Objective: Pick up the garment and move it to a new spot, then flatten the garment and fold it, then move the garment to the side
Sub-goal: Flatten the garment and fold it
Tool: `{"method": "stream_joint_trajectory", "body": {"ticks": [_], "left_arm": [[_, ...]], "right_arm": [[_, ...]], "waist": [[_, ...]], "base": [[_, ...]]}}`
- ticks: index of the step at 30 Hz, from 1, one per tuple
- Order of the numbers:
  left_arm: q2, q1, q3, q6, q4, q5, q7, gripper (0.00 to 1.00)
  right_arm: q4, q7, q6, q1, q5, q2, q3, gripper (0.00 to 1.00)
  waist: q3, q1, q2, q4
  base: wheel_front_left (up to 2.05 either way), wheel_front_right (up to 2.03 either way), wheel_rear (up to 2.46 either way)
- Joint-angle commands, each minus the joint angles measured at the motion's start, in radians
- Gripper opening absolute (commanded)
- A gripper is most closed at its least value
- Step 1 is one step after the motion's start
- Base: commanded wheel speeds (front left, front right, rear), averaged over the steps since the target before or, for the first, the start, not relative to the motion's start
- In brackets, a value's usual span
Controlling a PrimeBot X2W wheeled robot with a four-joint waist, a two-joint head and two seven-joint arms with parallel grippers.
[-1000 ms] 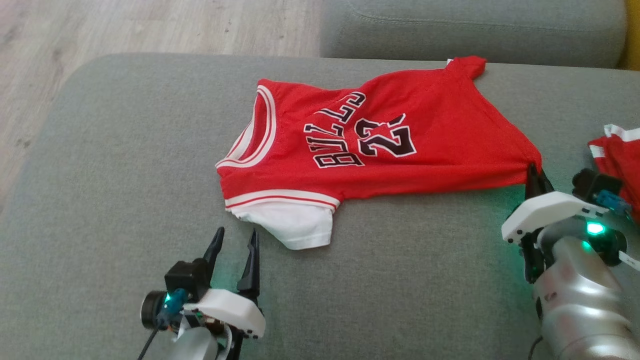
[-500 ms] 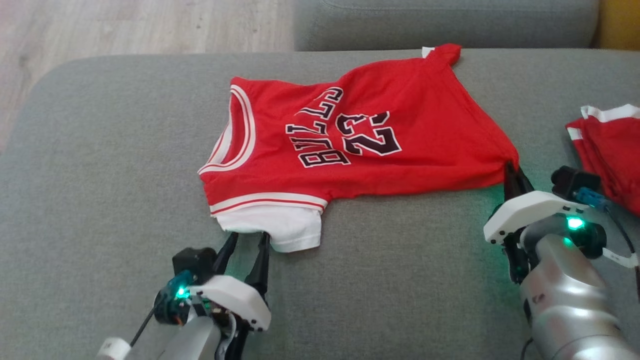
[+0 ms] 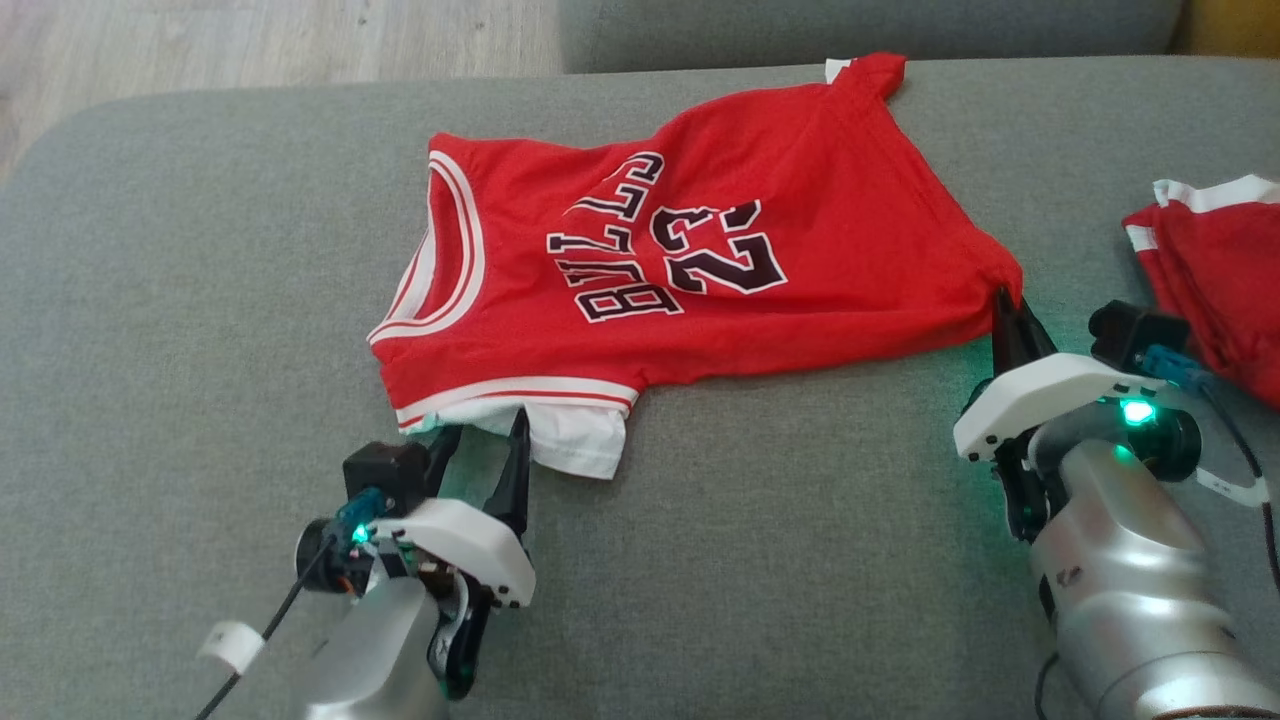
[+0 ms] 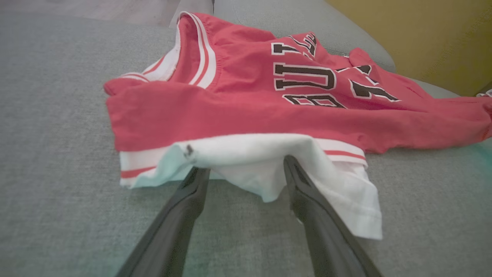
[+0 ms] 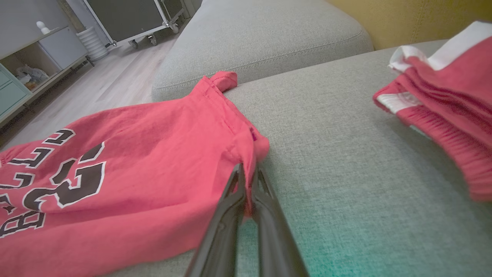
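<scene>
Garment [image 3: 700, 250] first: where is it, starting from the near side?
— Spread on the grey sofa [image 3: 200, 400]. Nearest is its white sleeve [image 3: 580, 440]. The left pincer [image 3: 487, 425] is spread wide there, its two tips tucked just under the sleeve's edge, gripping nothing.
— And the right pincer [image 3: 1003, 300]?
— Squeezed tight on the near corner of the hem, at the robot's right. The red cloth is pinched between its fingers [image 5: 226, 215].
— Farther on?
— The red body with black lettering lies mostly flat, collar to the left. Its far hem corner is curled over near the back cushion [image 3: 800, 25]. A second red garment [image 3: 1220, 270] lies apart at the right edge, and beyond the sofa there is wooden floor [image 3: 250, 40].
</scene>
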Motion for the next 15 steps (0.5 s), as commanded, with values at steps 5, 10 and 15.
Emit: {"method": "stream_joint_trajectory", "body": {"ticks": [5,10,15], "left_arm": [[0.009,-0.064,0.008,-0.008,0.015,0.01,-0.025,1.0],[0.009,-0.086,-0.011,-0.02,0.053,0.007,-0.031,0.88],[0.008,-0.102,-0.028,-0.033,0.076,0.0,-0.044,0.0]], "right_arm": [[-0.027,-0.014,0.003,-0.048,0.003,0.01,0.026,0.0],[-0.022,-0.014,0.003,-0.056,0.0,0.01,0.028,0.0],[-0.02,-0.014,0.003,-0.061,0.003,0.01,0.032,0.0]], "waist": [[0.009,0.0,0.0,-0.002],[0.015,0.0,0.0,-0.001],[0.018,0.0,0.0,0.0]], "base": [[0.0,0.0,0.0],[0.0,0.0,0.0],[0.0,0.0,0.0]]}}
